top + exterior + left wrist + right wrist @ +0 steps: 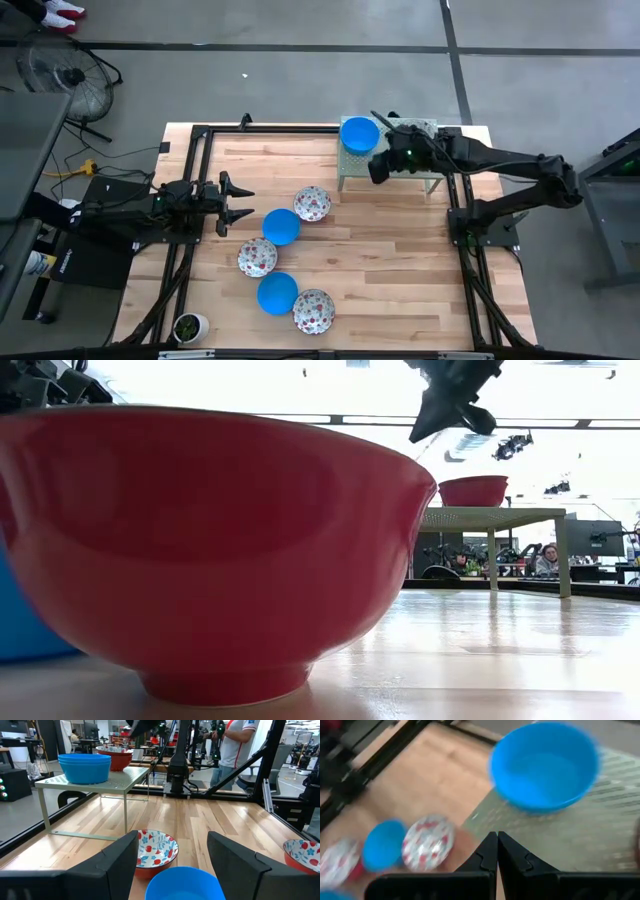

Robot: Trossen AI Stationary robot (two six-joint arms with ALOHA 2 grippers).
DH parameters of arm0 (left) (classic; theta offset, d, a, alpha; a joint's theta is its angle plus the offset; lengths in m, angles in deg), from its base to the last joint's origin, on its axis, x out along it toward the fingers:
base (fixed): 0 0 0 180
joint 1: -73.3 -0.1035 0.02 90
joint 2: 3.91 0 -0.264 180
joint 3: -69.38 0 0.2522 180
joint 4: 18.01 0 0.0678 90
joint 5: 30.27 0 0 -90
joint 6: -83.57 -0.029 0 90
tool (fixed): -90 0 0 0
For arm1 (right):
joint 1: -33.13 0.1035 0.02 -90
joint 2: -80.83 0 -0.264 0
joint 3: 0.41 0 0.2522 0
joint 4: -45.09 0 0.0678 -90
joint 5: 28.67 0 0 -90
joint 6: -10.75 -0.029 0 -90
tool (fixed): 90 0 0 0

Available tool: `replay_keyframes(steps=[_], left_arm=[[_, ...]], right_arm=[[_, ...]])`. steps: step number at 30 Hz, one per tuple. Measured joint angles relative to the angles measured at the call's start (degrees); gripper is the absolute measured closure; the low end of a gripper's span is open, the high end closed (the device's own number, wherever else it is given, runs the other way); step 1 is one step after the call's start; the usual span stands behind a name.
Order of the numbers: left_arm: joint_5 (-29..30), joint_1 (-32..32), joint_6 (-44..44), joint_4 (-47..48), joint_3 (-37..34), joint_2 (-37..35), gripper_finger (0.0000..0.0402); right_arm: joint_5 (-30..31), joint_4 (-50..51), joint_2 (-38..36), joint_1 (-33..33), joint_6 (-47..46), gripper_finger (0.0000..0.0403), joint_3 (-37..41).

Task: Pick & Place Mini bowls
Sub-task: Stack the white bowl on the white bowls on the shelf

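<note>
The pale wooden slatted table [400, 260] carries everything, and on its far side stands the small grey-green perforated metal shelf [352, 172] on thin legs. On that shelf sits a stack of plain bright blue round bowls [359, 133], and beside it, seen from my left wrist, a red-sided speckled bowl [116, 757]. Loose on the boards lie 5 more mini bowls: 2 blue ones [281, 226] and [277, 293], and 3 white bowls with red-pink floral speckle [312, 203], [257, 257], [313, 311].

My right gripper [378, 168] hangs over the shelf's front edge just beside the blue stack, fingers pressed together and holding nothing. My left gripper [244, 203] waits at the left edge of the table, jaws partly open and empty, pointing at the nearest blue bowl.

I judge these bowls light, rigid and smooth-glazed or plastic, so they may slip and slide when nudged. I would take one by the rim, 1 finger inside and 1 outside the wall, and squeeze gently.
</note>
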Motion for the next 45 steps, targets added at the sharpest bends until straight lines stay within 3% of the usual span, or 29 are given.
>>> replay_keyframes(steps=[13,21,29,40,45], left_arm=[[0.0,0.0,0.0,0.0,0.0,0.0,0.0169],[0.0,0.0,0.0,0.0,0.0,0.0,0.0169],[0.0,0.0,0.0,0.0,0.0,0.0,0.0169],[0.0,0.0,0.0,0.0,0.0,0.0,0.0169],[0.0,0.0,0.0,0.0,0.0,0.0,0.0169]], right_arm=[[-10.1,12.9,0.1,13.4,18.0,0.0403,-0.5],[-16.4,17.2,3.9,16.0,33.0,0.0403,-0.5],[-25.2,10.4,12.1,15.7,48.4,0.0403,-0.5],[-25.1,-4.1,23.0,13.4,55.6,0.0402,-0.8],[-21.6,-3.7,29.8,12.6,59.3,0.0400,-7.4]])
